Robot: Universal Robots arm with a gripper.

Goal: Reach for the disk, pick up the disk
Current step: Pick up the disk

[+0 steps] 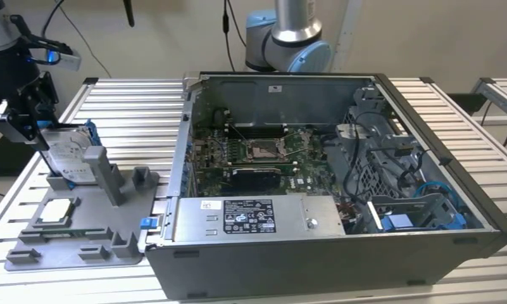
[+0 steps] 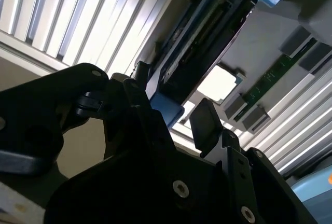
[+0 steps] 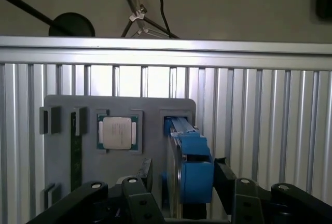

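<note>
**Gripper straddles the upright disk, fingers spread**

In the first wrist view the gripper [image 3: 184, 175] sits over the disk [image 3: 194, 167] with one black finger on each side. One of the fingers [image 3: 223, 177] lies right against the blue frame. The other stands clear of it, with a gap showing, so the hand is spread and not pinching.

The disk stands on edge in a slot of the grey tray [image 3: 150, 115]. Just beside it in the tray lies a small square chip [image 3: 117, 132], and beyond that a green memory stick [image 3: 75, 156].

The tray rests on a slatted aluminium table [image 1: 135, 114]. In the exterior view the gripper [image 1: 33, 130] is at the disk's [image 1: 68, 152] top edge, at the exterior view's left. To the right stands an open computer case [image 1: 278, 266], and behind it a second arm's base [image 1: 287, 38].
</note>
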